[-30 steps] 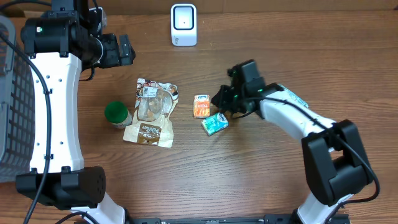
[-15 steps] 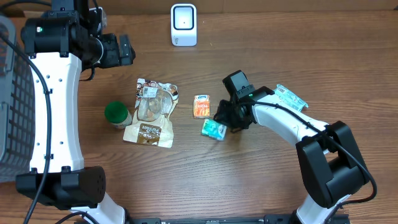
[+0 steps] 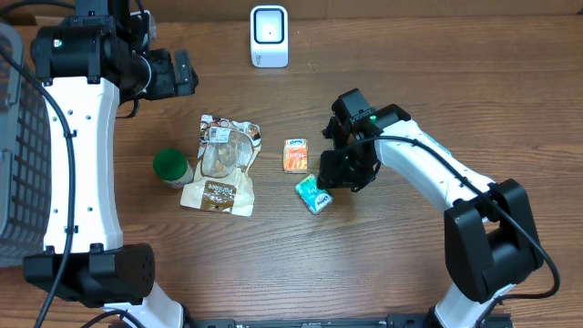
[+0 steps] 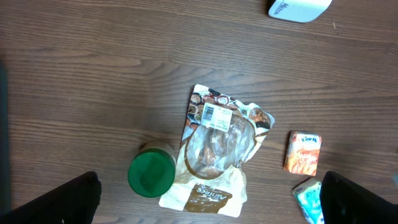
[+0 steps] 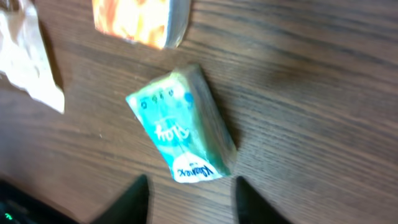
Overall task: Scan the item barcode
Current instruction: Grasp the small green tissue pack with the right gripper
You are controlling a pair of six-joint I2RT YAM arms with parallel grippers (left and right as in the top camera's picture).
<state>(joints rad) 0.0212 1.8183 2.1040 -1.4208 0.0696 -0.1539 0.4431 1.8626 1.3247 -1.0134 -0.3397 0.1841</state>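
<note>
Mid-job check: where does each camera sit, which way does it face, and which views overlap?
Overhead: above the table, looking straight down; shows the left arm, right arm and scanner.
Left wrist: high up, facing down at the pouch and jar; its open claw's fingers fill the bottom corners.
Right wrist: low, close over the teal packet; its fingers show at the bottom edge.
Shared: all three show the teal packet and orange packet.
</note>
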